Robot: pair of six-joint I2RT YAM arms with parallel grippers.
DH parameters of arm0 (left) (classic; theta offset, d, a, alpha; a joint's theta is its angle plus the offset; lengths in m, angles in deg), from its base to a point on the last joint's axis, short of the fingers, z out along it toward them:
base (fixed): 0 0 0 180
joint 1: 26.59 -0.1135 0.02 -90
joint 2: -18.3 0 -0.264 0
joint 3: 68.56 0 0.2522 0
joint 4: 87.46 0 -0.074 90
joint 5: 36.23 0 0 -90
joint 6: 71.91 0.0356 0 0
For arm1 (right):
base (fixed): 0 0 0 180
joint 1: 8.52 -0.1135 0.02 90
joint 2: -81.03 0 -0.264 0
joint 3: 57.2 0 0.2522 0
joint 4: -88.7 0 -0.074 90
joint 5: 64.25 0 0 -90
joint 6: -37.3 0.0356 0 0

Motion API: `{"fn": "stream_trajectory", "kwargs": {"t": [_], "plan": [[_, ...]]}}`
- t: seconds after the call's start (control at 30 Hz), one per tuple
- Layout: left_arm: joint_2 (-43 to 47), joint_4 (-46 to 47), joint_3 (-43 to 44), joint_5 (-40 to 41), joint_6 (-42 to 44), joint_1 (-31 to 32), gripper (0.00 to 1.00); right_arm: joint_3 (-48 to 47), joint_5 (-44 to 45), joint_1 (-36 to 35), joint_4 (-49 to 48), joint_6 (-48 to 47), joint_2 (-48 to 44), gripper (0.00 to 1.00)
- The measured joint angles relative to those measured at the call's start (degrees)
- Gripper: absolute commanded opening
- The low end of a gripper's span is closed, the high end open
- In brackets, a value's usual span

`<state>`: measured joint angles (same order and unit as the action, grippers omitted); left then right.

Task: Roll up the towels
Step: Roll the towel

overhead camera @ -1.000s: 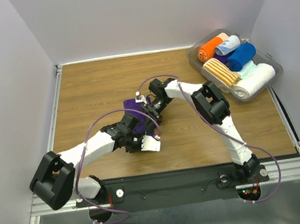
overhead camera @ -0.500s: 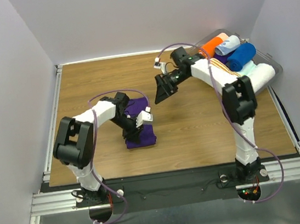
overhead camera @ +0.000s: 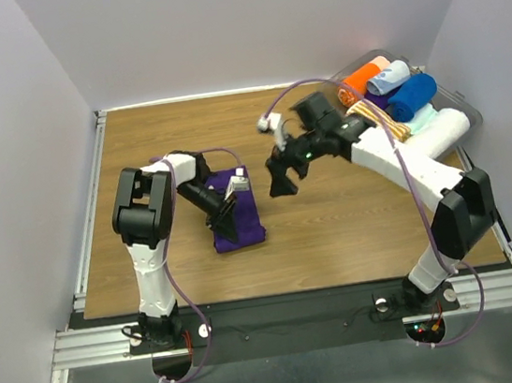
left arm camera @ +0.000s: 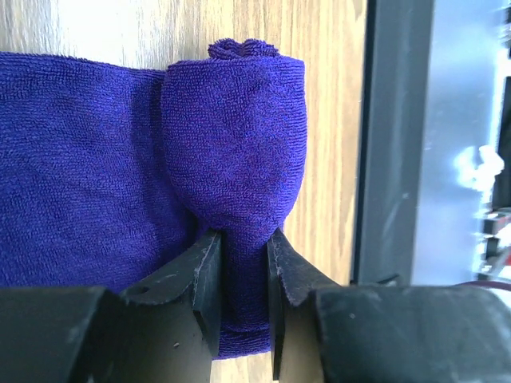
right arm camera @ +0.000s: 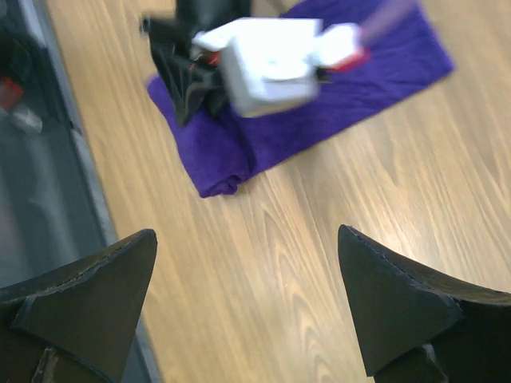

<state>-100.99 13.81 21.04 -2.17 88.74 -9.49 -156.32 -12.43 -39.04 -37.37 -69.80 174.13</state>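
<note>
Your left tool [left arm camera: 243,238] pinches the started roll of the purple towel [left arm camera: 96,159], left of the table [overhead camera: 155,139] middle; most lies flat. Your right tool [right arm camera: 247,233] is spread, empty. The blue towel [overhead camera: 411,95] sits rolled in the bin [overhead camera: 470,125].

Your two arms are built alike: smooth white link shells between chunky black joint housings. In the overhead view the left arm [overhead camera: 150,267] shows at lower left and the right arm [overhead camera: 401,158] at right. A thin purple cable [overhead camera: 300,84] runs along each one. Each wrist carries a small white camera box [right arm camera: 270,68], and the left arm's shows red marks. Your left fingers [left arm camera: 209,281] are flat black plastic blades, matte and lightly scuffed, with a small round hole near the root of one. Your right fingers [right arm camera: 403,299] are broad black wedges tapering to points. Red and green lights [overhead camera: 423,328] glow below the right arm's base, at the bottom of the frame.
</note>
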Motion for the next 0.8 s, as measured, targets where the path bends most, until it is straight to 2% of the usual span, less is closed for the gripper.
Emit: {"fn": "stream_trajectory", "kwargs": {"t": [0.2, 0.33, 0.5, 0.67, 0.7, 0.8], "plan": [[-2.97, -3.10, 1.75, -1.25, -0.59, -0.85, 0.14, 7.65, 16.85, -19.69, -7.28, -7.65, 2.62, 0.94], [-4.09, -4.13, 1.99, -2.19, -0.68, -1.53, 0.14, 12.26, 24.33, -28.17, -14.08, -11.15, 5.57, 0.91], [-5.01, -5.40, 1.99, -2.58, -0.63, -1.86, 0.15, 16.02, 30.69, -32.87, -22.64, -14.69, 10.10, 0.89], [-5.14, -5.68, 1.99, -2.56, -0.59, -1.86, 0.15, 18.14, 34.40, -33.48, -28.92, -17.88, 12.90, 0.87], [-5.14, -5.68, 1.99, -2.54, -0.57, -1.86, 0.15, 18.78, 34.95, -33.48, -30.10, -18.51, 13.09, 0.84], [-5.14, -5.70, 1.99, -2.56, -0.55, -1.90, 0.16, 20.46, 35.98, -33.33, -33.38, -20.61, 13.27, 0.45]]}}
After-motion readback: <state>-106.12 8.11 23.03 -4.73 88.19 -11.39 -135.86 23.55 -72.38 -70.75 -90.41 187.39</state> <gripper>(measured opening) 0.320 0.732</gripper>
